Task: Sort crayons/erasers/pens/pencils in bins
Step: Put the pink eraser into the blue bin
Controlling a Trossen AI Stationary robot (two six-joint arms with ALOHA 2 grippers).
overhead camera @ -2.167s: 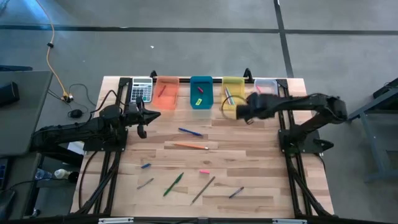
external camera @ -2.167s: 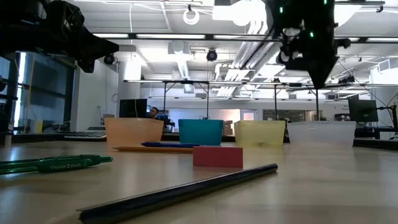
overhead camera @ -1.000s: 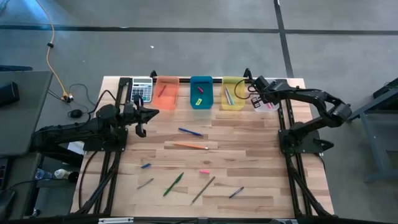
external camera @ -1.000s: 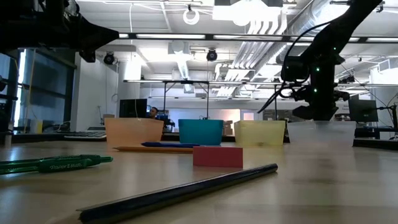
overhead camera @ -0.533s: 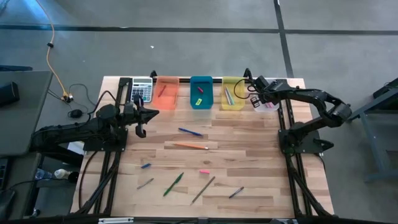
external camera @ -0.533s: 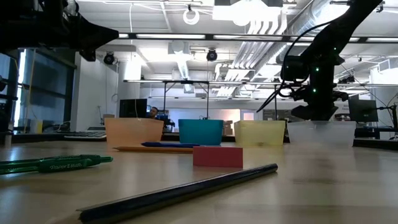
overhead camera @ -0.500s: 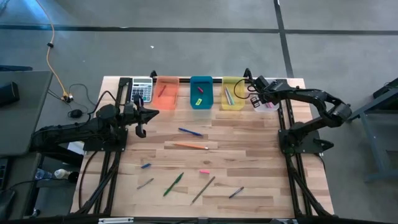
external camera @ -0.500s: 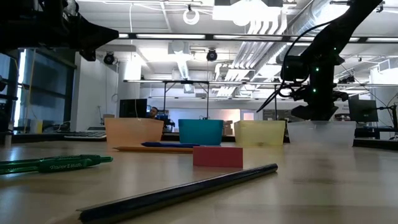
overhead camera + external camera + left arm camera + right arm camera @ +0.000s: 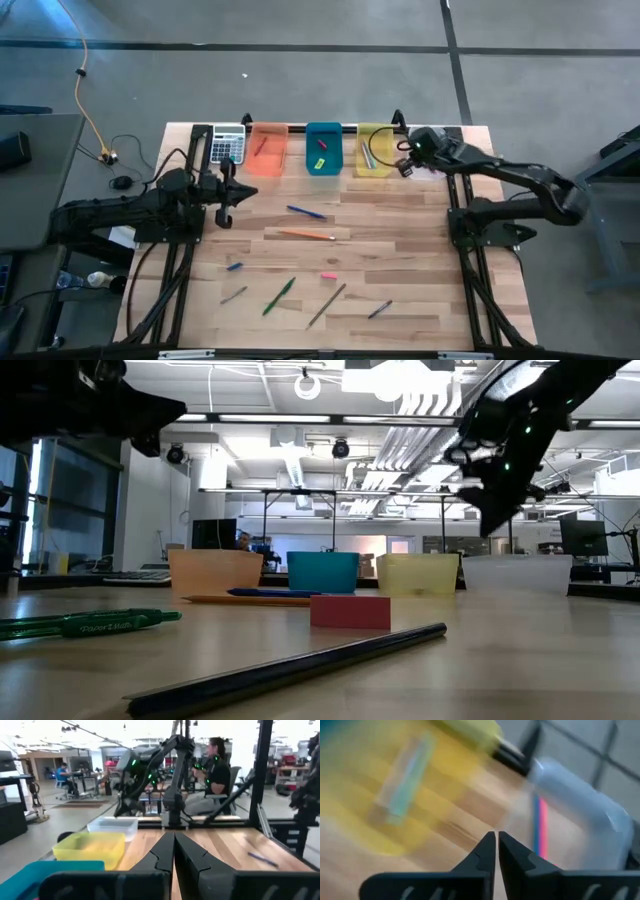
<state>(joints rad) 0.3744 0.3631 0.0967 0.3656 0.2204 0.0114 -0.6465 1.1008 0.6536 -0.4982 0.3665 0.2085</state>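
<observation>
Four bins stand in a row at the far edge: orange (image 9: 267,150), teal (image 9: 323,150), yellow (image 9: 374,150) and clear (image 9: 580,805). The clear one holds a pink stick (image 9: 541,822). My right gripper (image 9: 496,836) hangs shut and empty above the table, just in front of the gap between the yellow and clear bins (image 9: 404,166). My left gripper (image 9: 174,836) waits shut at the table's left, held level (image 9: 240,190). On the table lie a blue pen (image 9: 305,211), an orange pencil (image 9: 307,235), a pink eraser (image 9: 328,275), a green pen (image 9: 279,296) and a dark pencil (image 9: 327,305).
A grey calculator (image 9: 228,145) lies left of the orange bin. Short sticks lie near the front: a blue one (image 9: 234,266), a grey one (image 9: 234,294) and a blue-grey one (image 9: 379,310). A person sits in the room beyond the table (image 9: 217,762).
My right gripper has come away from the clear bin and tipped less steeply down. The things on the table have kept their places.
</observation>
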